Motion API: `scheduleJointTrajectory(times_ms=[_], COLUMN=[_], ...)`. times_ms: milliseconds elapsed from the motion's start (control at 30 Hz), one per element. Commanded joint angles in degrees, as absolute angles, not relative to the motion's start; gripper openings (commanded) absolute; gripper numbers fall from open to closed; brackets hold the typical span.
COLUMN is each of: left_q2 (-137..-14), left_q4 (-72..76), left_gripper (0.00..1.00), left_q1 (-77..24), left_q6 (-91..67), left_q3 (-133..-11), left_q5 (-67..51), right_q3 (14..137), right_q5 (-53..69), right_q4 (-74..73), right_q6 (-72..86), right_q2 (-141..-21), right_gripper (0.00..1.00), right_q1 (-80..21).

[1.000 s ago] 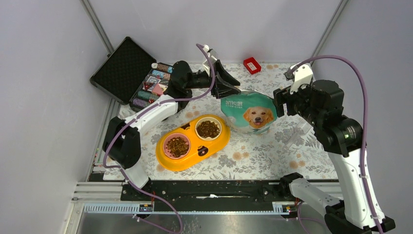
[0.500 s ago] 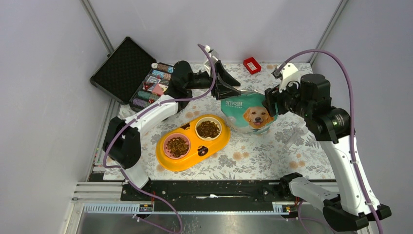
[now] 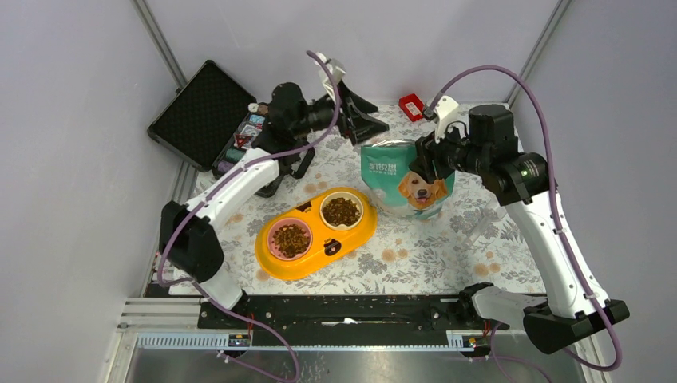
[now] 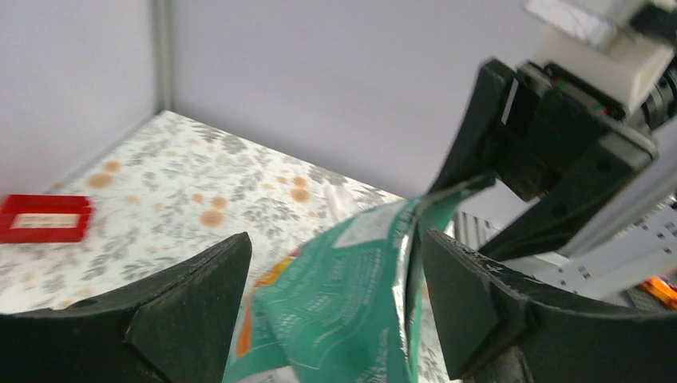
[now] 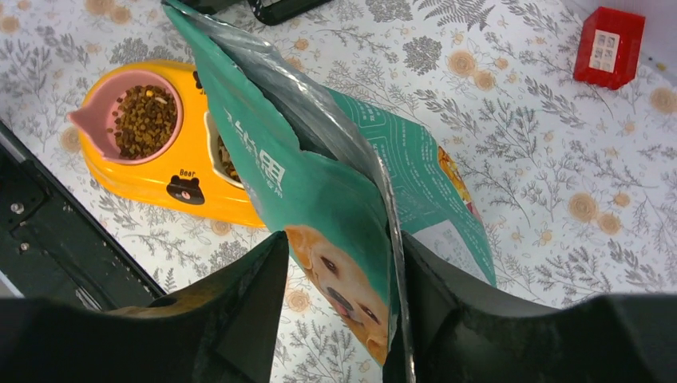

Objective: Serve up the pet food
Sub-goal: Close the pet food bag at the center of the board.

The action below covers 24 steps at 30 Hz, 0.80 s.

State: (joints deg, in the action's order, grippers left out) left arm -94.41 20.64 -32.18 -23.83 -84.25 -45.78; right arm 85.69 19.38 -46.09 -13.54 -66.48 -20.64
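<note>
— Since the pet food [image 3: 342, 211] already lies in both cups of the yellow feeder [image 3: 351, 238], where is the pouch [image 3: 409, 183] it comes from?
— It stands upright on the table [image 3: 479, 239], just beside the feeder at its two o'clock.
— Why is the right gripper [image 5: 343, 243] at the top of it?
— The fingers straddle the open top edge, I'd judge to keep the pouch from toppling and spilling. Whether they actually pinch the film, I cannot tell.
— And the left gripper [image 4: 334, 243]?
— At the pouch's eleven o'clock, spread wide and holding nothing, with the mouth just ahead of it. It looks free to leave.
</note>
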Motion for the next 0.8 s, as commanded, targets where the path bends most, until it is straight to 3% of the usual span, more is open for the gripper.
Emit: scheduleJointTrajectory(times_ms=[0,567,767], left_q2=[-88.3,-78.4,-78.3], left_q4=[16.4,15.5,7.6], left_gripper=[0.83,0.78,0.85], left_q1=[-28.3,-23.5,-24.6], left_q6=[-23.5,-23.7,-12.1], left_q3=[-88.1,-78.5,-77.0], left_q5=[-38.5,-39.5,-51.5], right_q3=[90.1,99.3,99.2], right_q5=[20.5,19.7,19.1], right_q4=[-46.8,-53.3,-52.7], right_q6=[-18.3,-24.5,-23.1], right_q2=[-68.7,-74.3,-73.5], right_gripper=[0.56,0.61,0.65], right_q1=[-24.3,-25.4,-25.5])
